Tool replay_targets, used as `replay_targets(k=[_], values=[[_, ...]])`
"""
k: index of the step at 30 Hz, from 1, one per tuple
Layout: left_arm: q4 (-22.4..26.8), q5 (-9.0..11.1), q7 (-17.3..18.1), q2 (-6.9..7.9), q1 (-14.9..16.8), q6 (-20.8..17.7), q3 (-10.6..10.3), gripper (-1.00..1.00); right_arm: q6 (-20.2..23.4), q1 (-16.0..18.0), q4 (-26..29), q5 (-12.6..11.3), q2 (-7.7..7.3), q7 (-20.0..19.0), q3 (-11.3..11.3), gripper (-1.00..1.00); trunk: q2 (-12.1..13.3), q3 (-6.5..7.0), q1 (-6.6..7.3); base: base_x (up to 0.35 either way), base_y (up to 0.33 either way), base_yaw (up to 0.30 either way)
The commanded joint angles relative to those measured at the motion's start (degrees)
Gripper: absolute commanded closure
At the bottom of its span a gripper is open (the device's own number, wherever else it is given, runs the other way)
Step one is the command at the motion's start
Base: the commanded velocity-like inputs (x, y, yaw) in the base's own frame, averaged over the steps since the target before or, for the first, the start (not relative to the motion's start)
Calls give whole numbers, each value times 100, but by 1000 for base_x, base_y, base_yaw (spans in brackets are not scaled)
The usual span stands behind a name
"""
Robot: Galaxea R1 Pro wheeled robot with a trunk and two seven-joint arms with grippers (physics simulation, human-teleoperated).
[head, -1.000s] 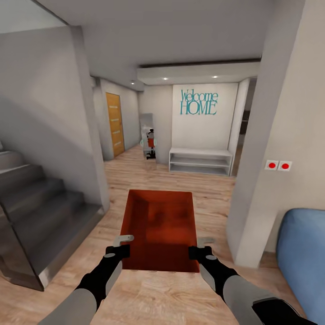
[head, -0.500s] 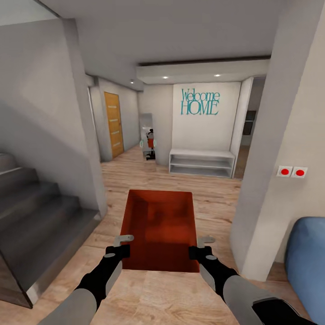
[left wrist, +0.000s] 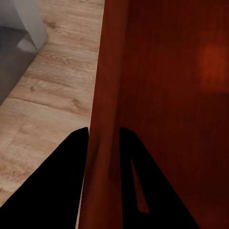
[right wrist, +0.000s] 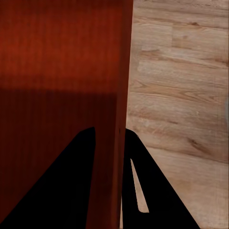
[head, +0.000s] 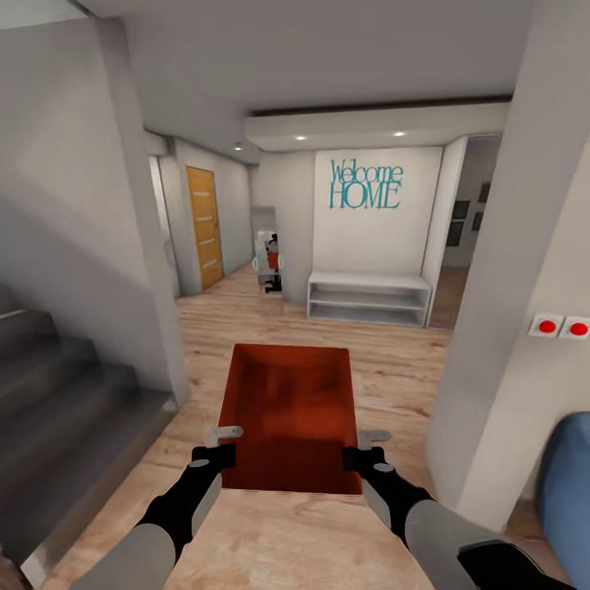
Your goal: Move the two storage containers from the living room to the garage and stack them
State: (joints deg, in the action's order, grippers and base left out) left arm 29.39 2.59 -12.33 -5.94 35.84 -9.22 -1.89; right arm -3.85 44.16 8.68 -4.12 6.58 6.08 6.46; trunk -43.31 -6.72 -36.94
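Note:
I carry one orange-red storage container (head: 291, 414) in front of me, held level above the light wood-plank floor. My left gripper (head: 223, 447) is shut on its left wall near the closest corner. In the left wrist view that gripper (left wrist: 103, 136) pinches the thin red wall (left wrist: 102, 86) between its dark fingers. At the other side, my right gripper (head: 360, 449) is shut on the right wall. The right wrist view has this gripper (right wrist: 110, 136) clamped across the wall (right wrist: 121, 71), with the finely ribbed inside beside it.
A grey staircase (head: 65, 401) rises at the left behind a wall corner (head: 156, 270). A thick pillar (head: 508, 328) with two red switches (head: 561, 327) stands right, a blue sofa (head: 565, 492) beside it. Ahead lie a hallway, white shelf (head: 369, 299), orange door (head: 205, 225).
The whole view has moved forward down the hallway: the stairs slide off left, the pillar and sofa drift right. Both grippers keep the same hold on the container.

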Motion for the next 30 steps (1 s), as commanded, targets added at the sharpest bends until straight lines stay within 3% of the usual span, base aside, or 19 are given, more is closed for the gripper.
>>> replay_targets(k=[1, 30], values=[[4, 372, -234, -37, 2, -45, 75, 100, -322, 5, 11, 8, 3, 456, -189, 100, -7, -9, -5, 322, 0, 0], [1, 374, -234, -39, 2, -45, 75, 100, -327, 5, 11, 10, 10, 456, -189, 100, -7, -9, -5, 322, 0, 0]])
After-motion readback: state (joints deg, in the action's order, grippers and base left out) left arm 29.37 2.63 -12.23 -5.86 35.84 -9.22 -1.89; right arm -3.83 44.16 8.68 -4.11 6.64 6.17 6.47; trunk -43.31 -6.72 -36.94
